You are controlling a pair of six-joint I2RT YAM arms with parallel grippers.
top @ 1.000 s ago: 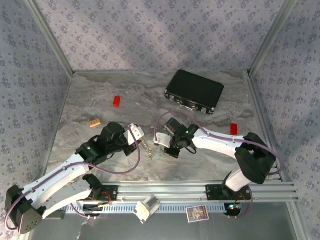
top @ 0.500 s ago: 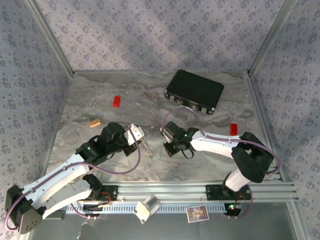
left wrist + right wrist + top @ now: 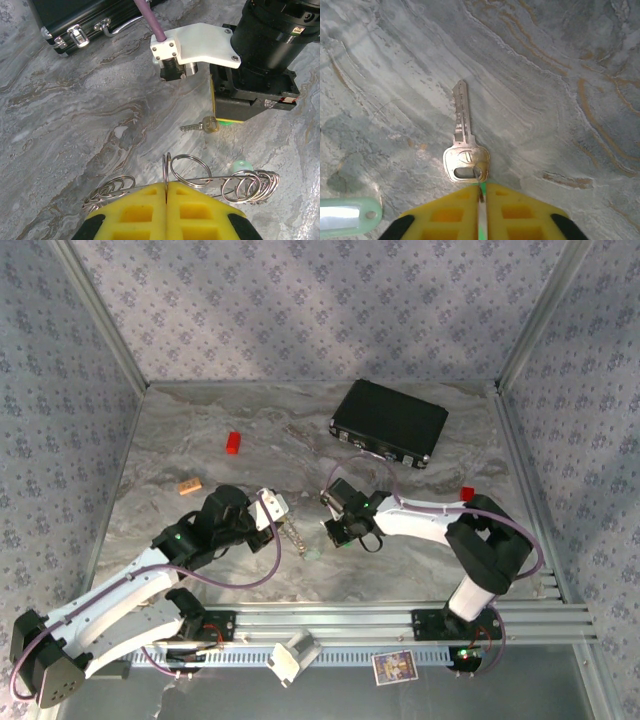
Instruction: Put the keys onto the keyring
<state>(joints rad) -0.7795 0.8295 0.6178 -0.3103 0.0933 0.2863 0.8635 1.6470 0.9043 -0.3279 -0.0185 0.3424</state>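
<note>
Near the middle of the table (image 3: pixel 420 570), a little toward its near edge, the left gripper (image 3: pixel 166 190) has its yellow fingers pressed flat together on the keyring (image 3: pixel 252 184), pinching the thin wire so that the bunches of small loops hang out to either side. Just to the right of it the right gripper (image 3: pixel 481 192) points down at the marble top, its fingers a hairline apart. A silvery key (image 3: pixel 463 137) lies flat on the table right at their tips, blade pointing away, and a thin loop through its head runs into the slit; whether the fingers grip that loop I cannot tell. A mint-green tag (image 3: pixel 345 215) lies beside the fingers. The black case (image 3: pixel 390 422) sits toward the far right corner.
</note>
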